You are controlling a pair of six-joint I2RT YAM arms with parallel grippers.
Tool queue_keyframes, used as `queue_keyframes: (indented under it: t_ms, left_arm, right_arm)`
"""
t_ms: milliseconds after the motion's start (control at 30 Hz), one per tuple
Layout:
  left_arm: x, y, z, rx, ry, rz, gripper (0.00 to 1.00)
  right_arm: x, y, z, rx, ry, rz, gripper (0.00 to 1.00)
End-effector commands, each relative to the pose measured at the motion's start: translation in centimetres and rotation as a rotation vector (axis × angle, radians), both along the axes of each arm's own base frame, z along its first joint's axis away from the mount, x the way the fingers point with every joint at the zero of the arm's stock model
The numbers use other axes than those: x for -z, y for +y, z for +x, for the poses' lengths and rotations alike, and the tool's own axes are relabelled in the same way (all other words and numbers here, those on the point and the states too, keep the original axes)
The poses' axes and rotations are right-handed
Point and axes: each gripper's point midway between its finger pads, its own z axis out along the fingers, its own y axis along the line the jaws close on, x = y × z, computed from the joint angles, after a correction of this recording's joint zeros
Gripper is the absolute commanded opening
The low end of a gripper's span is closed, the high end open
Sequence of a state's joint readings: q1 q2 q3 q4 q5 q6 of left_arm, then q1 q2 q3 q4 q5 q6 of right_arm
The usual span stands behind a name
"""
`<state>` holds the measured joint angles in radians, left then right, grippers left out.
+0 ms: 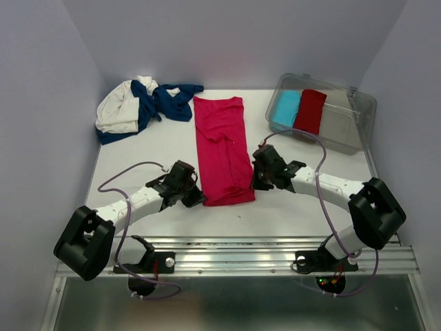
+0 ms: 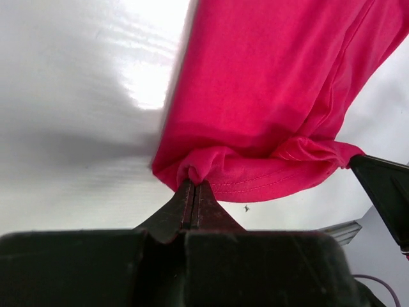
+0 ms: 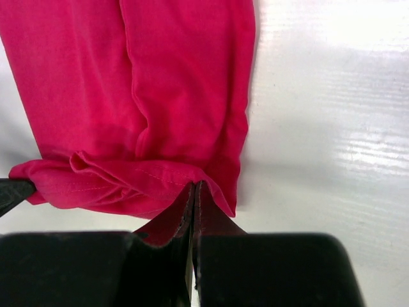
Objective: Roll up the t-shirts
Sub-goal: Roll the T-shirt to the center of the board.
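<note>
A bright pink-red t-shirt [image 1: 221,141] lies folded into a long strip down the middle of the white table, its near hem turned up. My left gripper [image 1: 195,195] is shut on the hem's left corner [image 2: 192,171]. My right gripper [image 1: 255,181] is shut on the hem's right corner [image 3: 203,182]. In the left wrist view the pink-red t-shirt [image 2: 268,96] stretches away from my left gripper [image 2: 193,187]. The right wrist view shows the same pink-red t-shirt [image 3: 166,83] stretching away from my right gripper [image 3: 195,187]. A navy t-shirt [image 1: 167,101] and a cream-white t-shirt [image 1: 118,110] lie crumpled at the back left.
A clear plastic bin [image 1: 358,107] stands at the back right, holding a light-blue roll [image 1: 285,107] and a darker red roll [image 1: 310,110]. A metal rail [image 1: 234,252] runs along the table's near edge. Grey walls close in the left, back and right.
</note>
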<state>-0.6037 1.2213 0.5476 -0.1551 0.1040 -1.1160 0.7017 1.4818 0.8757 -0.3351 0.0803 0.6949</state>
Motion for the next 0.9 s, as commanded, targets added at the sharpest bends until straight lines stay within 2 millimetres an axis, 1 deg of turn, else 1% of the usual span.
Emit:
queue_keyframes:
  t_ms: [0, 33, 100, 133, 167, 200, 233, 267, 300, 333, 367, 433, 467, 500, 533, 567, 600, 633, 667, 700, 733, 767, 800, 833, 867]
  left_arm:
    - [-2.0, -0.9, 2.8, 0.026, -0.086, -0.006, 0.0]
    - [-1.7, -0.9, 2.9, 0.027, -0.077, 0.008, 0.0]
    - [-1.9, -1.0, 3.5, 0.034, -0.087, 0.022, 0.0]
    - [-1.8, -0.9, 3.7, 0.036, -0.085, 0.03, 0.03]
    - [-1.7, -0.8, 4.0, 0.04, -0.081, 0.053, 0.1]
    - [-1.6, -0.7, 4.0, 0.042, -0.075, 0.069, 0.13]
    - [-1.7, -0.5, 4.2, 0.041, -0.077, 0.082, 0.2]
    - [-2.1, -0.1, 4.5, 0.028, -0.083, 0.107, 0.25]
    - [-2.4, 0.1, 4.7, 0.022, -0.091, 0.118, 0.33]
    - [-3.2, 0.9, 5.2, -0.008, -0.121, 0.147, 0.34]
    - [-3.6, 1.2, 5.4, -0.022, -0.137, 0.159, 0.35]
    - [-4.7, 2.0, 5.8, -0.052, -0.173, 0.181, 0.36]
    - [-5.6, 2.5, 5.7, -0.067, -0.198, 0.186, 0.42]
    - [-6.0, 3.3, 6.0, -0.094, -0.222, 0.212, 0.48]
    - [-6.4, 3.8, 6.0, -0.108, -0.236, 0.221, 0.5]
    - [-6.9, 4.3, 5.8, -0.113, -0.255, 0.235, 0.51]
    - [-7.1, 4.4, 5.7, -0.106, -0.264, 0.237, 0.51]
    - [-7.4, 4.4, 5.5, -0.098, -0.274, 0.235, 0.51]
    - [-7.2, 4.4, 5.3, -0.093, -0.273, 0.236, 0.51]
    - [-7.2, 3.8, 4.9, -0.067, -0.275, 0.223, 0.5]
    - [-7.2, 3.4, 4.5, -0.047, -0.277, 0.217, 0.49]
    - [-7.2, 2.8, 4.3, -0.026, -0.287, 0.205, 0.47]
    - [-7.1, 2.0, 3.9, 0.006, -0.285, 0.184, 0.39]
    - [-7.0, 1.3, 3.6, 0.031, -0.285, 0.169, 0.35]
    - [-7.0, 0.2, 3.3, 0.062, -0.291, 0.146, 0.29]
  right_arm:
    - [-1.2, 0.6, 2.1, 0.002, -0.072, -0.033, 0.01]
    - [-1.2, 0.6, 2.5, 0.009, -0.081, -0.041, 0.01]
    - [-1.2, 0.5, 2.9, 0.017, -0.088, -0.055, 0.01]
    - [-1.3, 0.6, 3.2, 0.02, -0.095, -0.057, 0.09]
    - [-1.3, 0.6, 3.4, 0.026, -0.098, -0.063, 0.18]
    - [-1.5, 0.6, 3.6, 0.029, -0.104, -0.063, 0.31]
    - [-1.6, 0.6, 3.7, 0.032, -0.108, -0.062, 0.31]
    - [-2.3, 0.6, 3.9, 0.04, -0.125, -0.052, 0.38]
    - [-2.7, 0.6, 3.9, 0.045, -0.135, -0.047, 0.43]
    - [-2.8, 0.2, 3.9, 0.055, -0.147, -0.057, 0.58]
    - [-3.6, -0.1, 4.0, 0.062, -0.17, -0.049, 0.65]
    - [-4.1, -0.7, 3.8, 0.071, -0.192, -0.057, 0.69]
    - [-4.4, -0.9, 3.7, 0.068, -0.202, -0.058, 0.69]
    - [-4.4, -1.0, 3.4, 0.06, -0.203, -0.056, 0.69]
    - [-5.1, -1.1, 3.2, 0.056, -0.213, -0.042, 0.69]
    - [-5.2, -0.9, 2.9, 0.042, -0.206, -0.026, 0.67]
    - [-5.0, -1.0, 2.5, 0.034, -0.198, -0.024, 0.66]
    - [-5.1, -0.8, 2.1, 0.025, -0.194, -0.006, 0.63]
    - [-5.0, -0.5, 1.6, 0.006, -0.187, 0.002, 0.59]
    - [-4.7, 0.0, 0.9, -0.018, -0.177, 0.007, 0.55]
    - [-4.6, 0.4, 0.5, -0.032, -0.168, 0.012, 0.46]
    - [-4.4, 1.0, 0.0, -0.054, -0.155, 0.022, 0.41]
    - [-4.2, 1.3, -0.4, -0.068, -0.146, 0.024, 0.37]
    - [-3.9, 1.8, -0.8, -0.083, -0.134, 0.029, 0.32]
    - [-3.7, 2.3, -1.1, -0.099, -0.127, 0.038, 0.23]
